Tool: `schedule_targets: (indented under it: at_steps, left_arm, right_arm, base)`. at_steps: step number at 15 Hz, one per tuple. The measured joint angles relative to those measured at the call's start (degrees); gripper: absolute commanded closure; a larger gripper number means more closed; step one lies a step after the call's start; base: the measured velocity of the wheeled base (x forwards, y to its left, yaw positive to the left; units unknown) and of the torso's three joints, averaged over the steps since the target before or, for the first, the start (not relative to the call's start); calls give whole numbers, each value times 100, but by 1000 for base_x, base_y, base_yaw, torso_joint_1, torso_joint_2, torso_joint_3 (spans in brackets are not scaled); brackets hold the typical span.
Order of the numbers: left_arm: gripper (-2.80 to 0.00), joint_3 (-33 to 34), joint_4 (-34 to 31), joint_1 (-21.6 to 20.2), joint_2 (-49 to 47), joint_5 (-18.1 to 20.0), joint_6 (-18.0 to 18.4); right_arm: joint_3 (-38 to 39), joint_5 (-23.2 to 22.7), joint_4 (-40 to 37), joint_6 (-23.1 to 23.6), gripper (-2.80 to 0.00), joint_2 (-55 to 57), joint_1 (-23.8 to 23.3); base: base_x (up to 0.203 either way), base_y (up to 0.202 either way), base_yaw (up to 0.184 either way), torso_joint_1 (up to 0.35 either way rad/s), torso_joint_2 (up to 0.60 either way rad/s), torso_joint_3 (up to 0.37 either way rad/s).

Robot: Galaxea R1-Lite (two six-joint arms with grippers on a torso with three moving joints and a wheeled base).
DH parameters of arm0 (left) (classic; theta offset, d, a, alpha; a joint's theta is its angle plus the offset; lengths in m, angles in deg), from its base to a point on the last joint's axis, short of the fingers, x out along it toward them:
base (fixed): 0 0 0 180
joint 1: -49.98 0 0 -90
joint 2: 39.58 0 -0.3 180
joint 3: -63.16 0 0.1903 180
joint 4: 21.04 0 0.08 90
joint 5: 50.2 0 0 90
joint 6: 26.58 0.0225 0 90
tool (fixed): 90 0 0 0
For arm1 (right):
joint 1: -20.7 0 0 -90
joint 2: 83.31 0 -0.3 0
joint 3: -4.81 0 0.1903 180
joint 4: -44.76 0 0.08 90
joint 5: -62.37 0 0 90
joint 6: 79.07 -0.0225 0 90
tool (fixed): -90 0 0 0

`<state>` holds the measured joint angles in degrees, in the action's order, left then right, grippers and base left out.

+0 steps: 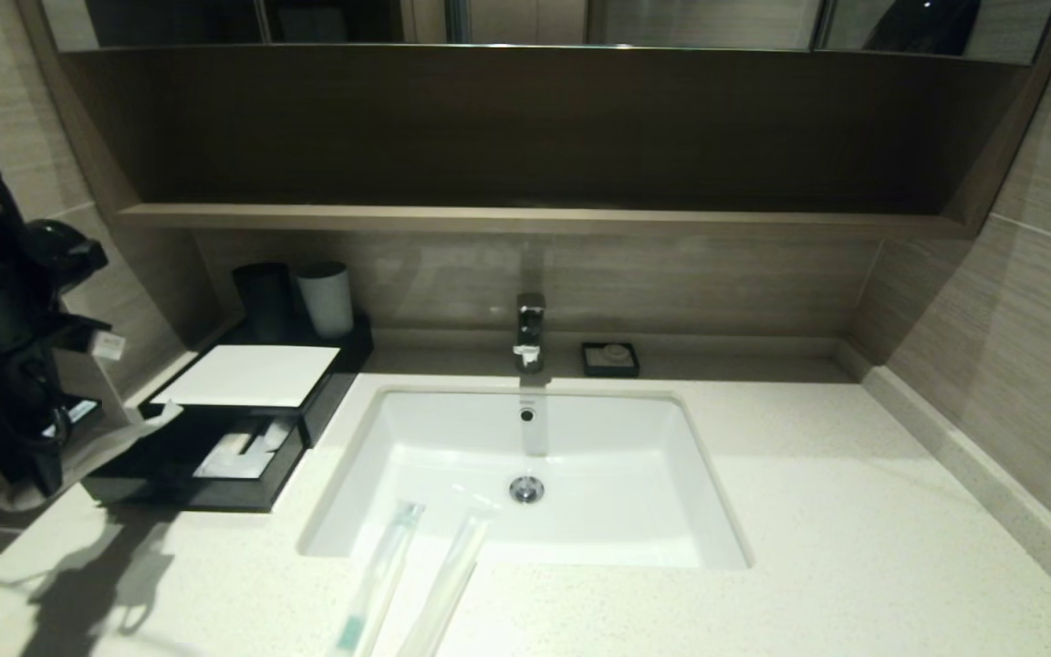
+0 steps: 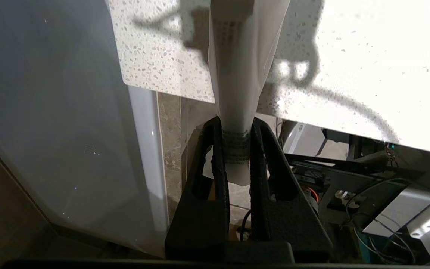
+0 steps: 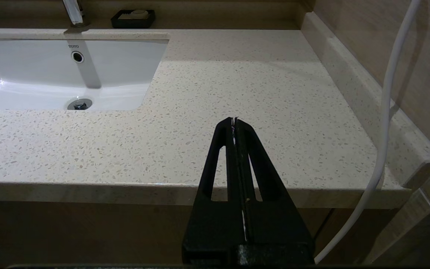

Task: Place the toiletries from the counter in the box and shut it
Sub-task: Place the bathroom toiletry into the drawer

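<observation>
Left gripper (image 2: 236, 149): we see it at 9 o'clock, fingers clamped on a whitish packet (image 2: 239, 74)
Right gripper (image 3: 234, 121): fingers pressed together, holding nothing, near the counter (image 3: 237, 86) front edge
Box (image 1: 247, 376): at 10 o'clock, drawer (image 1: 206, 465) pulled out
Other two packets (image 1: 378, 584): at 6 o'clock, over the sink (image 1: 525, 474) rim

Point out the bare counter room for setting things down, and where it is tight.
Widest free patch: the counter right of the sink, out to the side wall, with only the soap dish at the back. Tight: left of the sink, where the open box and left tool with its packet sit; two packets overhang the sink's front rim.
</observation>
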<state>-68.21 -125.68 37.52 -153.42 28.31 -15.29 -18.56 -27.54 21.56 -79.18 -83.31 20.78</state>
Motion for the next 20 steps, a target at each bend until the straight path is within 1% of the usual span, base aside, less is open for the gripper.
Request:
schedule_targets:
  at_steps: [3, 7, 10, 15, 20]
  left_arm:
    - [0, -178, 112, -7, -224, -11, 43]
    - [0, -209, 270, -7, -482, -11, 61]
    - [0, -211, 522, -2, -636, -16, 61]
    - [0, -211, 517, -21, -810, -11, 56]
    - [0, -211, 486, -115, -564, -11, 54]
  right_arm:
    - [0, 0, 0, 1, 0, 0, 0]
    - [0, 0, 0, 1, 0, 0, 0]
    - [0, -1, 0, 1, 0, 0, 0]
    - [0, -2, 0, 1, 0, 0, 0]
    - [0, 0, 0, 1, 0, 0, 0]
  base:
    - [0, 0, 0, 0, 0, 0]
    - [0, 0, 0, 0, 0, 0]
    - [0, 0, 0, 0, 0, 0]
    - [0, 0, 0, 0, 0, 0]
    - [0, 0, 0, 0, 0, 0]
